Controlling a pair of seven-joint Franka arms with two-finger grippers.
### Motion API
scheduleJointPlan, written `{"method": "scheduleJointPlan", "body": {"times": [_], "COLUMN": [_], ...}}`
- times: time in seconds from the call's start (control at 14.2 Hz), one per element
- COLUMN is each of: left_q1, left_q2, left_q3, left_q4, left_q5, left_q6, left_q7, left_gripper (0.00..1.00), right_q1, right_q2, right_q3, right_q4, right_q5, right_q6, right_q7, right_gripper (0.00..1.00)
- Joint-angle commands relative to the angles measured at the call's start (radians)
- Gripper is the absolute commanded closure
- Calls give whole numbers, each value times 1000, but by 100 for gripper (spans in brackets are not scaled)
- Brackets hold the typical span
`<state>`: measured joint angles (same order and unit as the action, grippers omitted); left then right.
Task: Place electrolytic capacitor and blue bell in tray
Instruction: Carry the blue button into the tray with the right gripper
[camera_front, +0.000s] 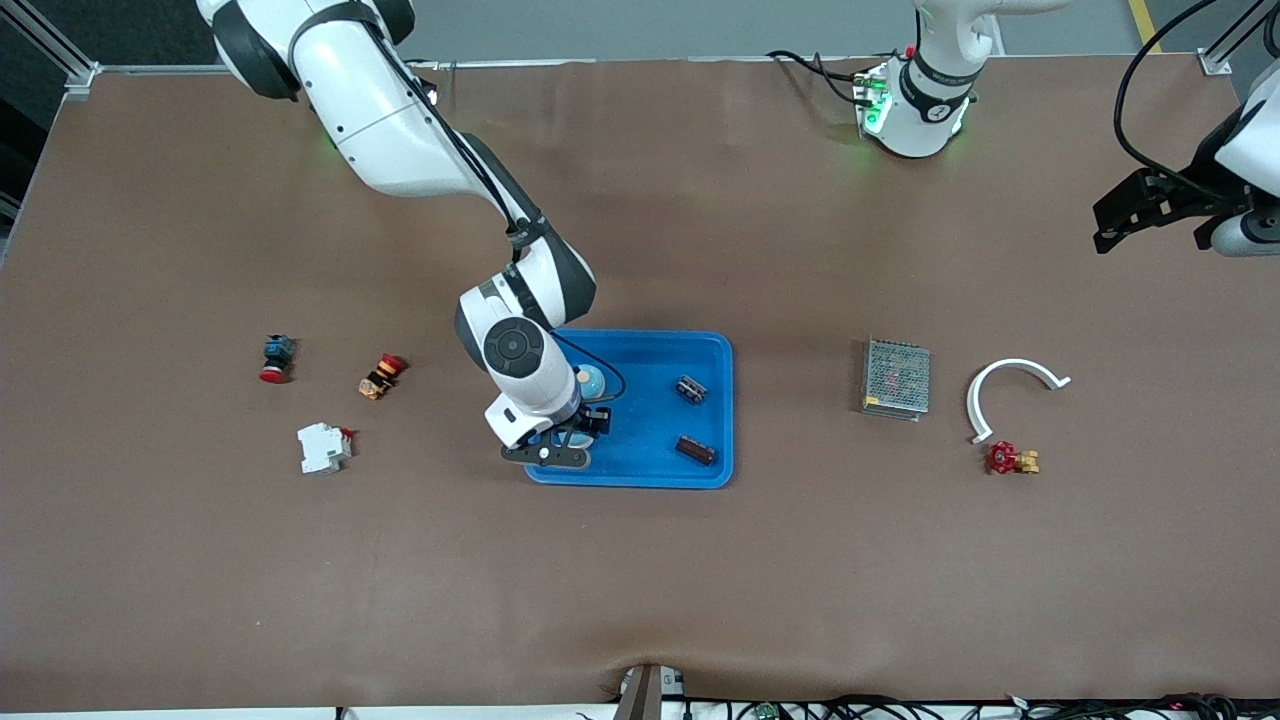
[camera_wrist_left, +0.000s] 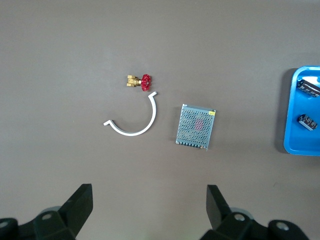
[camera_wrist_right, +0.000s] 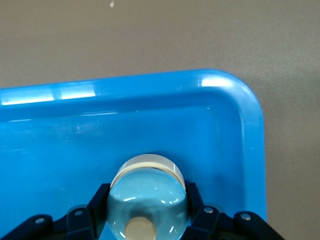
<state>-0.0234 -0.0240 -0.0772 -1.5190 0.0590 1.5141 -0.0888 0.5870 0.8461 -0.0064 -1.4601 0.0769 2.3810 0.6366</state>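
Note:
The blue tray (camera_front: 650, 440) lies mid-table. My right gripper (camera_front: 588, 405) is shut on the blue bell (camera_front: 590, 380), a pale blue dome with a white rim, low over the tray's corner toward the right arm's end. In the right wrist view the bell (camera_wrist_right: 148, 200) sits between the fingers (camera_wrist_right: 97, 205) above the tray floor (camera_wrist_right: 240, 130). Two small dark parts (camera_front: 690, 390) (camera_front: 695, 450) lie in the tray; which is the electrolytic capacitor I cannot tell. My left gripper (camera_front: 1140, 215) waits open and empty, high over the left arm's end of the table (camera_wrist_left: 150, 200).
A grey mesh box (camera_front: 896, 377), a white curved clip (camera_front: 1010, 385) and a red-handled brass valve (camera_front: 1010, 458) lie toward the left arm's end. A red push button (camera_front: 275, 358), an orange-red switch (camera_front: 382, 375) and a white breaker (camera_front: 322, 447) lie toward the right arm's end.

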Motion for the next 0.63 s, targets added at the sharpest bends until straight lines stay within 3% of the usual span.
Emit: {"method": "scheduleJointPlan", "body": {"times": [0.0,0.07,0.14,0.21,0.28,0.56], "left_q1": [5,5,3,3,3,3], "left_q2": [1,2,6,6,6,1], "left_q3": [-3,-3,-3,-4,-4,-6], "left_q4": [11,13,14,14,14,16], "left_q5": [-16,-16,-16,-16,-16,-16], "left_q6": [5,5,6,6,6,6], "left_q7": [-2,4,3,3,3,11], "left_gripper": [0,0,0,0,0,0], "right_q1": [13,13,11,10,8,11], "right_q2": [22,22,22,22,22,-18], "right_q3": [-10,-10,-10,-10,-10,-12], "right_q4": [27,27,27,27,27,32], "right_q5": [1,1,3,4,7,0], "right_q6": [-3,-3,-3,-2,-3,-23], "right_q7": [-24,-26,-26,-25,-24,-66], "right_gripper": [67,67,59,23,0,0]}}
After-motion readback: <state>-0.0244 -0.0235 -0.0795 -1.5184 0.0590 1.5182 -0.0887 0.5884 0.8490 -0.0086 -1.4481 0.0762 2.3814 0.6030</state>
